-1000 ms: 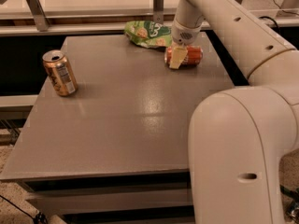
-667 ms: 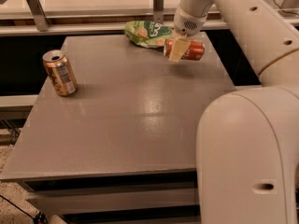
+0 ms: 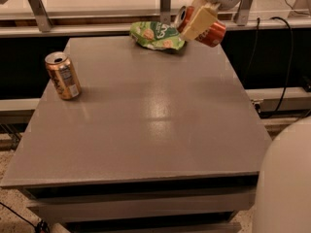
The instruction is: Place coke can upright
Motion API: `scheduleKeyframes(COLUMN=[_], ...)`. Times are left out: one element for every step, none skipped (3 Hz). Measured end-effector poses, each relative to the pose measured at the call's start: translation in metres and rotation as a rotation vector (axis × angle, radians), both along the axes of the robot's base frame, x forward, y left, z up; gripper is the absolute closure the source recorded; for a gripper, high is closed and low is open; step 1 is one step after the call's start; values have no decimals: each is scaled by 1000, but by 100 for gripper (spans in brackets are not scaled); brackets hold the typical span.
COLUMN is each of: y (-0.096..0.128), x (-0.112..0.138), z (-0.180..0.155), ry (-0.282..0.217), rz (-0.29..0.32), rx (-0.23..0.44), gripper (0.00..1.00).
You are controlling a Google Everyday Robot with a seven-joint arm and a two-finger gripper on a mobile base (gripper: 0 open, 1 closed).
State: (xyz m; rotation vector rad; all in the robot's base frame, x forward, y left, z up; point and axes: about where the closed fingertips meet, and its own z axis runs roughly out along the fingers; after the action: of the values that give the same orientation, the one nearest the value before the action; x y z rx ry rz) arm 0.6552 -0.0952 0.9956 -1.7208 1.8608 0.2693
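Observation:
The red coke can [image 3: 212, 32] lies on its side in my gripper [image 3: 197, 22], lifted above the far right part of the grey table [image 3: 146, 110]. Its silver top [image 3: 181, 15] faces left. The gripper's cream fingers [image 3: 198, 21] are closed across the can's body. The white arm comes down from the top right of the view.
A gold-orange can [image 3: 62, 75] with a white label stands upright at the table's left edge. A green snack bag [image 3: 156, 36] lies at the far edge, just left of the held can. Metal rails run behind the table. A white part of the robot [image 3: 286, 183] fills the lower right corner.
The gripper has lifted the coke can off the table and carried it up and toward the far edge. The robot's white body has drawn back to the right.

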Motion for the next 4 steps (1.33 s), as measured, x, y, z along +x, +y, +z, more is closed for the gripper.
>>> scheduleKeyframes(y=[2, 8, 24, 51], x=[2, 2, -9, -34], z=[-1, -4, -13, 1], ry=[-4, 9, 60, 87], rz=[-2, 10, 34, 120], rx=[4, 49, 234, 476], gripper=[100, 100, 100, 100])
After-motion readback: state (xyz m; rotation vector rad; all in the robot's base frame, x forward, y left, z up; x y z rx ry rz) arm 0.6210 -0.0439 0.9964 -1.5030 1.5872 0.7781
